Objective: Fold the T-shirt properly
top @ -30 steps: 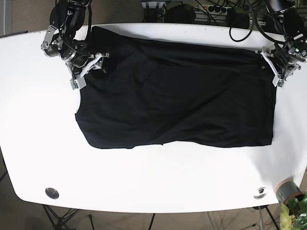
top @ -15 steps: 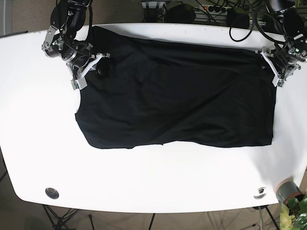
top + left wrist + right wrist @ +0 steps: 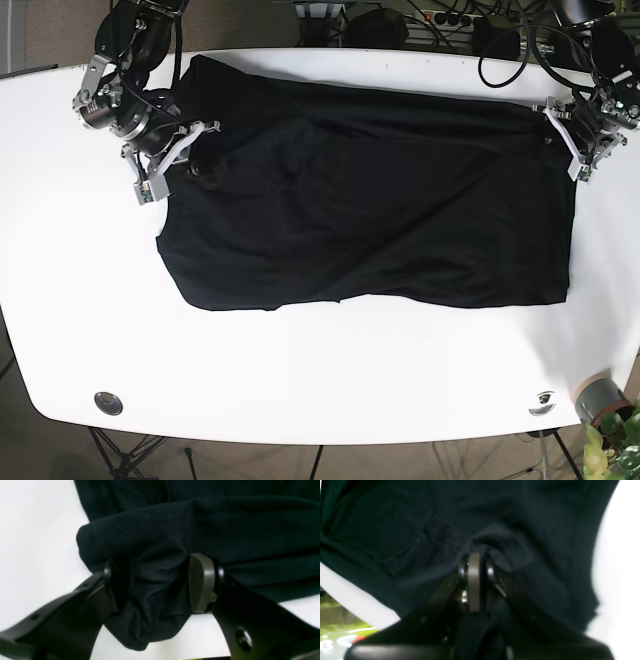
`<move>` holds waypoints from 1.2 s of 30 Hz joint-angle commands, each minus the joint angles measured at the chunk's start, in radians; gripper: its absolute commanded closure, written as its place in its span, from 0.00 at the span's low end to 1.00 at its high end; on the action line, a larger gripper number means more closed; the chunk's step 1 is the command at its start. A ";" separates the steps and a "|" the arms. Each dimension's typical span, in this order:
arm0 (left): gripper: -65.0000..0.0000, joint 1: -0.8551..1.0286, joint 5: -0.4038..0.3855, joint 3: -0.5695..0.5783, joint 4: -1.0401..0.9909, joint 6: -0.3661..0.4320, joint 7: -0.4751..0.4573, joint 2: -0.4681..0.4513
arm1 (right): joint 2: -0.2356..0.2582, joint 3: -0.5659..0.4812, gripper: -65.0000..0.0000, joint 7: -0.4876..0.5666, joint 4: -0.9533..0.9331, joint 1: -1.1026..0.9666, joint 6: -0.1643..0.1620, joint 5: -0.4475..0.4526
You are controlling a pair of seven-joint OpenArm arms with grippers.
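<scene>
shirt: a black T-shirt (image 3: 370,200) lay spread flat across the upper half of the table (image 3: 320,380), long side running from 9 to 3 o'clock, its lower edge ragged toward 7 o'clock.
shirt folds: soft creases ran across the cloth; the corner at 10 o'clock reached almost to the table's far edge.
right gripper: the right gripper (image 3: 172,152) sat at the shirt's 9 o'clock edge. In the right wrist view (image 3: 476,580) its jaws were pressed nearly together, a ridge of shirt (image 3: 495,540) bunched at their tips; whether cloth lay between the pads could not be told.
left gripper: the left gripper (image 3: 575,140) sat at the shirt's corner near 2 o'clock. In the left wrist view (image 3: 160,582) its jaws stood moderately apart, the shirt (image 3: 155,600) lying loose beneath and between them, not gripped.
table: white, rounded at the corners, bare below the shirt.
cables: black cables (image 3: 500,40) lay beyond the table's far edge at 12 to 1 o'clock.
plant: a potted plant (image 3: 610,420) stood off the table's corner at 5 o'clock.
</scene>
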 commanded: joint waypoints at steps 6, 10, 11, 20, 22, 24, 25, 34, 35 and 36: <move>0.48 -0.003 0.008 -0.003 0.007 0.002 -0.001 -0.020 | 0.052 0.003 0.97 0.016 0.019 0.067 -0.001 0.017; 0.48 0.004 0.008 -0.003 0.007 0.002 -0.001 -0.021 | 0.077 0.005 0.96 0.016 -0.020 0.093 -0.003 0.015; 0.48 0.006 0.008 -0.003 0.007 0.002 -0.001 -0.021 | 0.082 0.005 0.96 0.016 -0.026 0.097 -0.003 0.015; 0.48 0.012 0.007 -0.005 0.008 0.002 -0.001 -0.030 | 0.085 0.043 0.43 0.013 0.009 0.051 0.002 0.023; 0.48 0.012 0.007 -0.005 0.010 0.002 -0.001 -0.030 | 0.069 0.048 0.32 -0.001 0.057 0.021 0.003 0.023; 0.48 0.012 0.007 -0.005 0.010 0.002 -0.001 -0.030 | 0.051 0.048 0.26 -0.007 0.086 -0.009 0.005 0.023; 0.48 0.012 0.007 -0.005 0.013 0.002 -0.001 -0.030 | 0.046 0.048 0.26 -0.009 0.095 -0.025 0.005 0.023; 0.48 0.026 0.001 -0.020 0.094 0.002 0.004 -0.029 | 0.043 0.046 0.36 -0.010 0.117 -0.190 0.006 0.023; 0.48 0.035 0.001 -0.029 0.108 0.002 0.004 -0.026 | 0.042 0.046 0.36 -0.010 0.123 -0.203 0.006 0.023; 0.48 0.041 0.001 -0.039 0.134 0.002 0.004 -0.024 | 0.042 0.046 0.37 -0.010 0.132 -0.225 0.008 0.024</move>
